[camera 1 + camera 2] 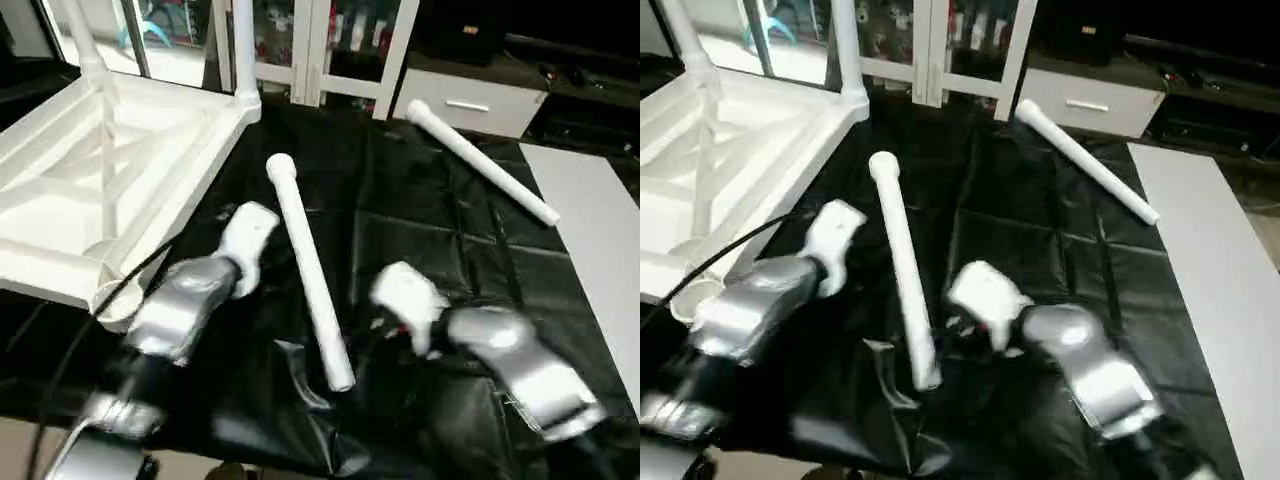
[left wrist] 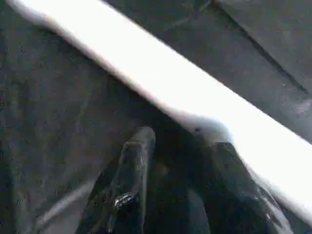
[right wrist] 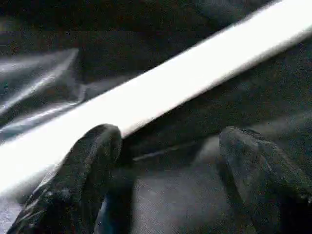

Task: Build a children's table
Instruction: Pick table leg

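Observation:
The white tabletop [image 1: 60,190] lies upside down at the left, ribbed underside up. Two legs [image 1: 243,45] stand in its far corner sockets. A loose white leg [image 1: 310,275] lies on the black sheet in the middle, between my two arms. Another loose leg [image 1: 480,160] lies at the back right. My left gripper [image 2: 183,144] is open, its black fingers [image 2: 139,146] just short of the middle leg [image 2: 195,92], nothing between them. My right gripper [image 3: 170,141] is open wide on the other side of that leg [image 3: 161,87], one fingertip close to it.
A crinkled black sheet [image 1: 420,230] covers the work surface. A grey board [image 1: 595,220] lies along the right side. White cabinets and a drawer unit [image 1: 470,100] stand at the back. A black cable [image 1: 90,330] runs by my left forearm.

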